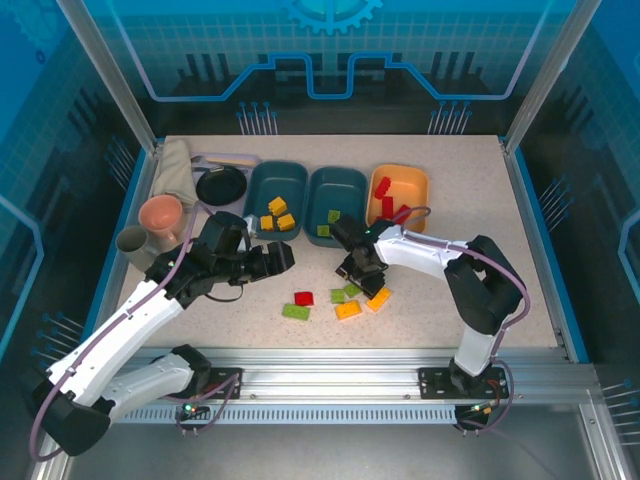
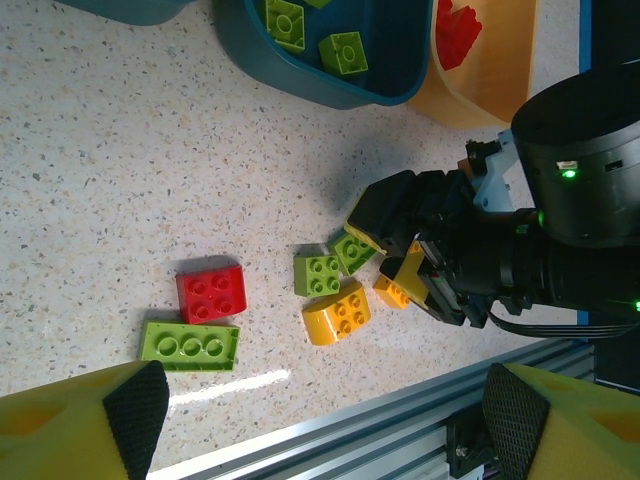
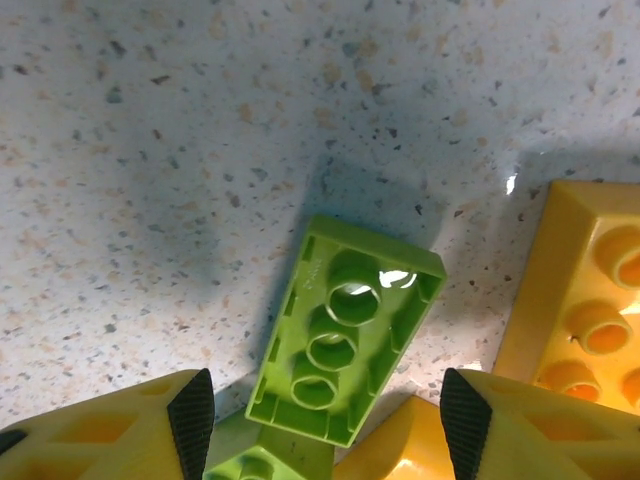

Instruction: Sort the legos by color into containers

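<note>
My right gripper (image 1: 360, 275) (image 3: 328, 425) hangs open low over the loose legos. An upside-down light green brick (image 3: 345, 340) lies between its pads (image 3: 190, 420), touching neither. It leans on another green brick (image 3: 250, 460), with a yellow-orange brick (image 3: 590, 300) beside them. My left gripper (image 1: 283, 258) (image 2: 325, 420) is open and holds nothing. In front of it lie a red brick (image 2: 211, 293), a flat green brick (image 2: 190, 344), a green square brick (image 2: 317, 274) and a yellow-orange brick (image 2: 337, 312). The left teal bin (image 1: 285, 180) holds yellow bricks, the middle teal bin (image 1: 340, 185) green ones, the orange bin (image 1: 410, 185) red ones.
A black round pan (image 1: 221, 185), a pink cup (image 1: 160, 215), a grey cup (image 1: 132, 240) and a folded cloth (image 1: 175, 165) stand at the back left. The metal rail (image 2: 420, 400) runs along the table's near edge, close to the loose bricks.
</note>
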Tool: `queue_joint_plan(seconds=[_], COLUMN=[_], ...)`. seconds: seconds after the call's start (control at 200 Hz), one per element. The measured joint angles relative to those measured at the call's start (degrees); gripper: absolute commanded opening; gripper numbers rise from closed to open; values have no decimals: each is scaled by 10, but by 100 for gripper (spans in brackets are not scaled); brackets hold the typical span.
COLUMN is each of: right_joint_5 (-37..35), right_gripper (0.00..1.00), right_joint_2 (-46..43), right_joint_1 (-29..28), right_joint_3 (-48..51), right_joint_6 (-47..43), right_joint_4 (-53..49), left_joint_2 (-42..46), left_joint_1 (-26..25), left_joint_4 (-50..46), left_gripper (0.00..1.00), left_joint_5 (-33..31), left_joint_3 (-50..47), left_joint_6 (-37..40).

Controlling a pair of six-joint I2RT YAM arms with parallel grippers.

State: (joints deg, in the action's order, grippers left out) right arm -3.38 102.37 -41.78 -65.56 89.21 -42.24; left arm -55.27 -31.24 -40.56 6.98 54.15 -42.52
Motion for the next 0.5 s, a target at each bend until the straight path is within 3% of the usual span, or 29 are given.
queue_joint_plan(seconds=[0.5], right_joint_5=[10], right_gripper=[40], right_joint_2=[28], right_joint_1=[13], right_joint_3=[3], right_joint_6=[11], right_joint_4=[17], left_joint_2=[0], left_joint_1=[-8], left_joint_4=[3], left_gripper=[85], left_joint_5=[0], left_joint_3=[0], left_joint_6=[0])
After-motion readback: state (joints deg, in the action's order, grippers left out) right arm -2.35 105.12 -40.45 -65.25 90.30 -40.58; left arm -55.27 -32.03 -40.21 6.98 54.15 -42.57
